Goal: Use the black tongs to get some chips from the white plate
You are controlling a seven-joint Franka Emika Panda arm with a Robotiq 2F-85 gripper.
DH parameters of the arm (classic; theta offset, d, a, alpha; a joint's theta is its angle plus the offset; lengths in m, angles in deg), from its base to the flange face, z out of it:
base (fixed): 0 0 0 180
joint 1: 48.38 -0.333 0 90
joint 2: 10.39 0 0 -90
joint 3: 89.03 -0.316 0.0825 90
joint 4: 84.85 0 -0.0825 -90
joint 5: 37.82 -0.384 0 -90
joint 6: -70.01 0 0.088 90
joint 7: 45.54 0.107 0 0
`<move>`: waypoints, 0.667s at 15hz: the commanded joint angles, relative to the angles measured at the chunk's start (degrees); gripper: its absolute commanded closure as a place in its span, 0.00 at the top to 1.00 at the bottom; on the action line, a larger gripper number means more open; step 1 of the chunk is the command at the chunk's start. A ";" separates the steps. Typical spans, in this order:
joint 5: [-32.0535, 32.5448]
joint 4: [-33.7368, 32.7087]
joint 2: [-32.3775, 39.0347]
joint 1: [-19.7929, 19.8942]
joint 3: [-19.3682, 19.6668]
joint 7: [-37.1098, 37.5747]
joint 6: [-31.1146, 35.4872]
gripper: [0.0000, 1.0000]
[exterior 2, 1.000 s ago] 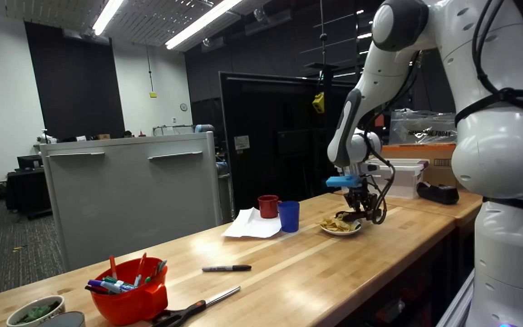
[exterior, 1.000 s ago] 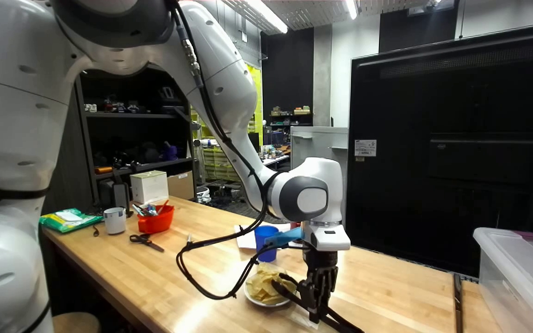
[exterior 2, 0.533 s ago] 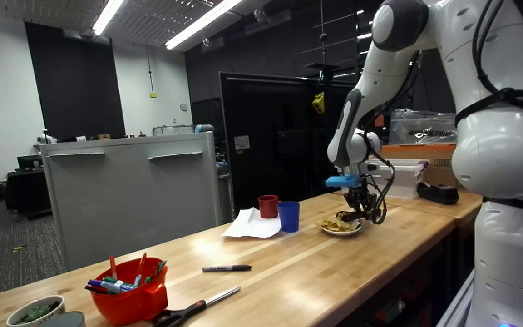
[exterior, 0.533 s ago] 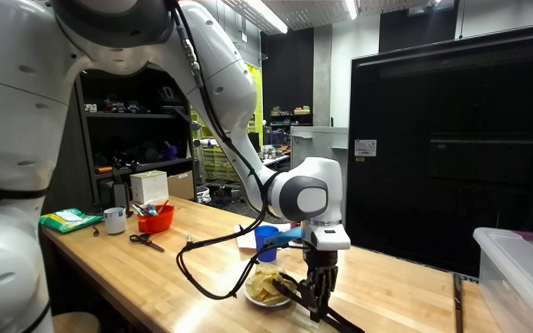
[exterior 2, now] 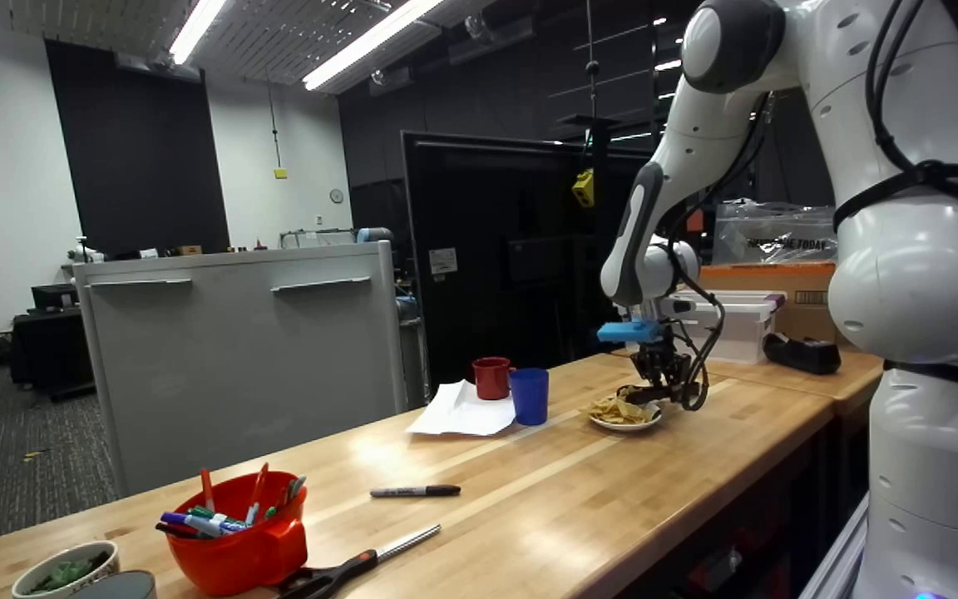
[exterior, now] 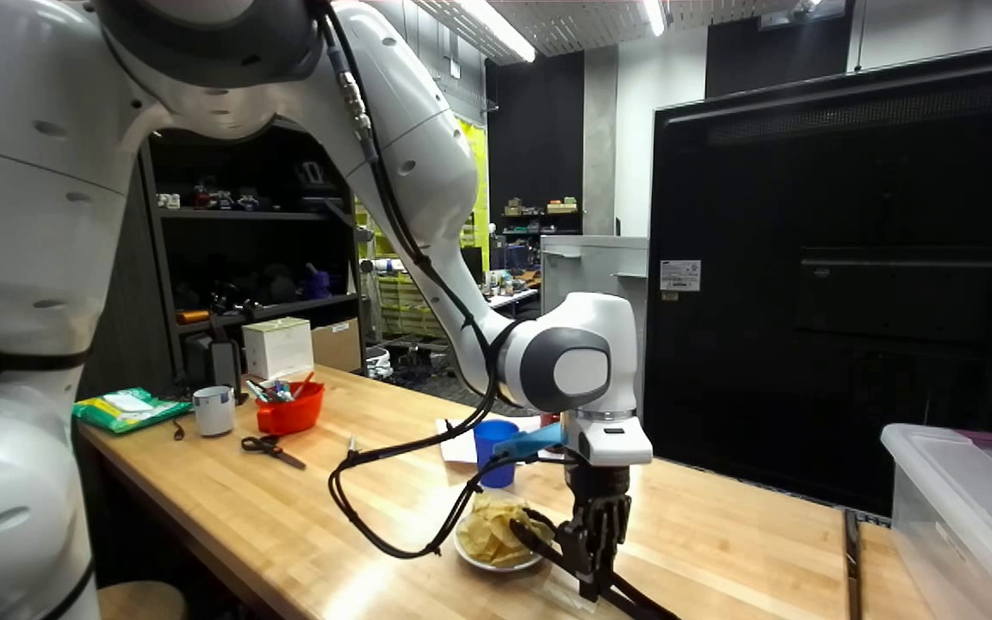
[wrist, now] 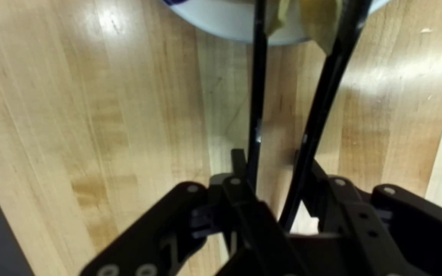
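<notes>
My gripper is closed around the black tongs, one finger on the outer side of each tong arm. In the wrist view my gripper shows with both arms of the tongs between its fingers; the arms are apart. The tips reach into the chips, a pale yellow heap on the white plate. In the wrist view a chip shows between the arms, by the right one, over the plate's rim. The tips are out of the wrist view; I cannot tell whether they grip a chip.
A blue cup stands beyond the plate, with a red cup and white paper. A robot cable loops near the plate. A marker, scissors and a red pen container are farther off. A clear bin stands at one side.
My gripper and the tongs have stayed in about the same place. The chips at the tips have shifted a little. The tongs stay held.
</notes>
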 commanded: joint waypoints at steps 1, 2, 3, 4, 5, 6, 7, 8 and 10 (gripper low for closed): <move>3.38 4.72 -5.65 -1.07 2.66 1.47 2.50 0.10; 4.57 6.44 -7.78 -0.82 3.49 1.46 3.73 0.10; 5.95 7.78 -9.55 -0.60 4.31 1.74 4.78 0.10; 7.52 9.01 -11.24 -0.31 5.07 2.11 5.67 0.10; 9.37 9.80 -12.68 0.08 5.79 2.77 6.23 0.10; 11.06 10.50 -14.03 0.57 6.15 3.38 6.41 0.10; 12.59 11.14 -15.33 1.20 6.17 3.95 6.51 0.10; 13.81 11.57 -16.36 1.95 5.93 4.40 6.47 0.10; 15.72 12.55 -18.49 3.52 5.08 5.05 6.21 0.10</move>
